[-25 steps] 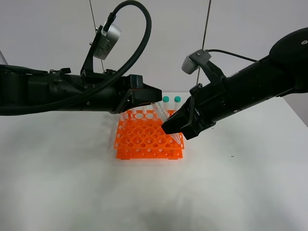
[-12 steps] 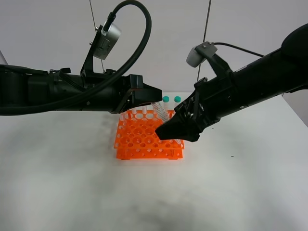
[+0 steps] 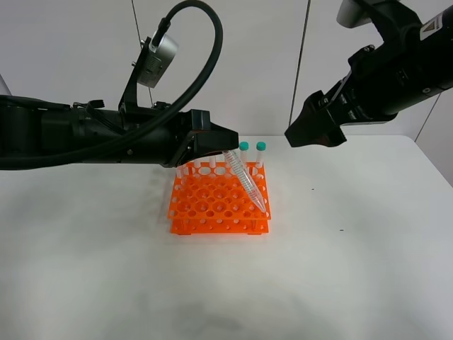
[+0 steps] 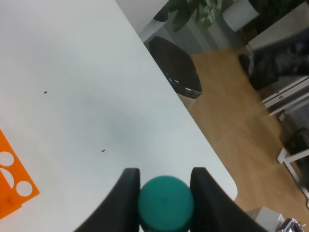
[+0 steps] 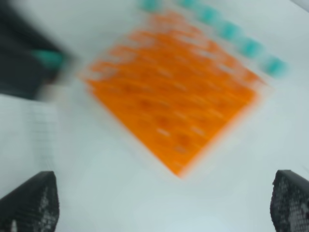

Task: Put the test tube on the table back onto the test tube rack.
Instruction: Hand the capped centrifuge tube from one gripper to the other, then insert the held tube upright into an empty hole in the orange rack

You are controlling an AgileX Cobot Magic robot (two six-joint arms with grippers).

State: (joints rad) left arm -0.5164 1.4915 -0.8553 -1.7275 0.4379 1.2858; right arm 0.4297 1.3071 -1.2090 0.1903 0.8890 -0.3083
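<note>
My left gripper is shut on the cap end of the test tube, holding it tilted with its pointed tip just over the front right part of the orange test tube rack. In the left wrist view the teal cap sits pinched between the two fingers; a corner of the rack shows there. My right gripper is open and empty, raised well above and to the right of the rack. Its blurred wrist view looks down on the rack.
Several other teal-capped tubes stand in the rack's back row, also showing in the right wrist view. The white table spreads around the rack. Its right edge drops to a wooden floor with furniture.
My right arm has lifted up and away to the right from the tube and rack. The left gripper and the tilted tube have stayed where they were.
</note>
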